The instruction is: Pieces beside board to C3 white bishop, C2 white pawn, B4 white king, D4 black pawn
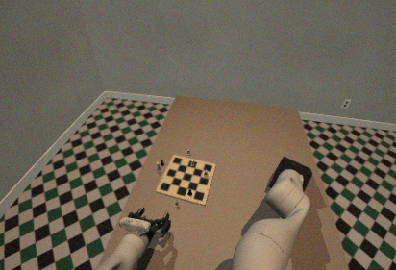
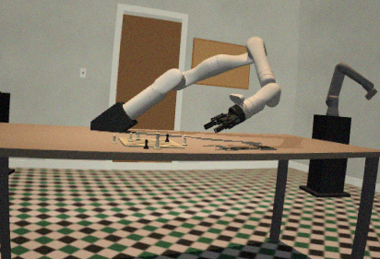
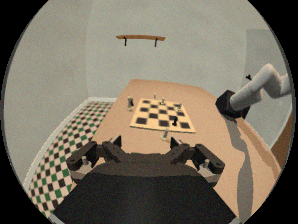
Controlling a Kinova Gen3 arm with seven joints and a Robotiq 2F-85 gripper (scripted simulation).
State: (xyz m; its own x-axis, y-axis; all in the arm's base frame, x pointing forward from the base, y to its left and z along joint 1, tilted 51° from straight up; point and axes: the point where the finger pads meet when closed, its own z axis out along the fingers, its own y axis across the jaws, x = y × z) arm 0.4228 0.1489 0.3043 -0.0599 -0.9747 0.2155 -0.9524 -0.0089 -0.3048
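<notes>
My gripper [image 1: 154,213] [image 2: 211,128] [image 3: 145,141] is open and empty, raised above the table short of the board [image 1: 182,184] [image 2: 131,145] [image 3: 150,120]. Beside the board's left edge stand a tall white piece [image 1: 159,166] [image 2: 157,141] [image 3: 130,103], seemingly the king, and a black pawn [image 1: 162,162] [image 2: 146,144]. A white piece [image 1: 177,205] [image 2: 184,140] [image 3: 165,135] stands off the near edge, and a small white piece [image 1: 188,153] [image 2: 114,138] [image 3: 155,96] off the far edge; which is bishop or pawn is unclear. Edge labels are unreadable.
On the board stand a black piece [image 1: 190,192] [image 2: 167,137] [image 3: 174,121] near the front and two white pieces, one at the back [image 1: 192,163] [image 3: 163,101] and one at the right [image 1: 206,174] [image 3: 179,107]. The arm's black base [image 1: 276,176] [image 2: 112,118] is right of the board.
</notes>
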